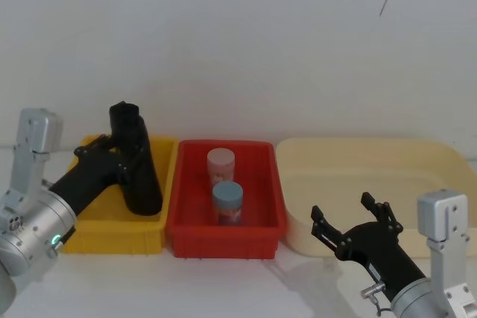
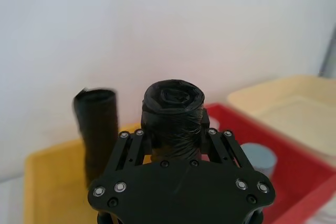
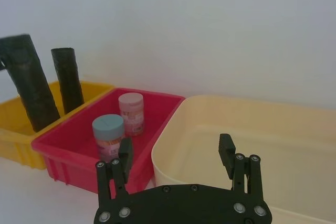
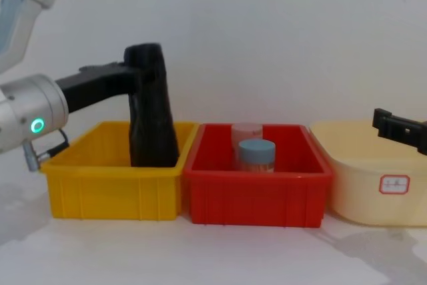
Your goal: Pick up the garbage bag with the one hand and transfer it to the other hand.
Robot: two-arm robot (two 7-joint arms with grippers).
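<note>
The garbage bag (image 1: 140, 173), a thick crinkled black roll, leans in the yellow bin (image 1: 112, 232) with its lower end inside the bin. My left gripper (image 1: 123, 150), on the green-lit arm, is shut on its upper part. The left wrist view shows the fingers clamped on both sides of the garbage bag (image 2: 173, 111). From the chest, the left gripper (image 4: 143, 71) reaches in from the left onto the garbage bag (image 4: 152, 118). My right gripper (image 1: 344, 210) hangs open and empty over the front rim of the cream tub (image 1: 417, 158); its spread fingers show in the right wrist view (image 3: 176, 148).
A smoother black roll (image 3: 68, 80) stands in the yellow bin beside the garbage bag (image 3: 29, 87). The red bin (image 1: 223, 236) in the middle holds a pink-lidded jar (image 1: 220, 165) and a blue-lidded jar (image 1: 227, 200). A white wall stands close behind the bins.
</note>
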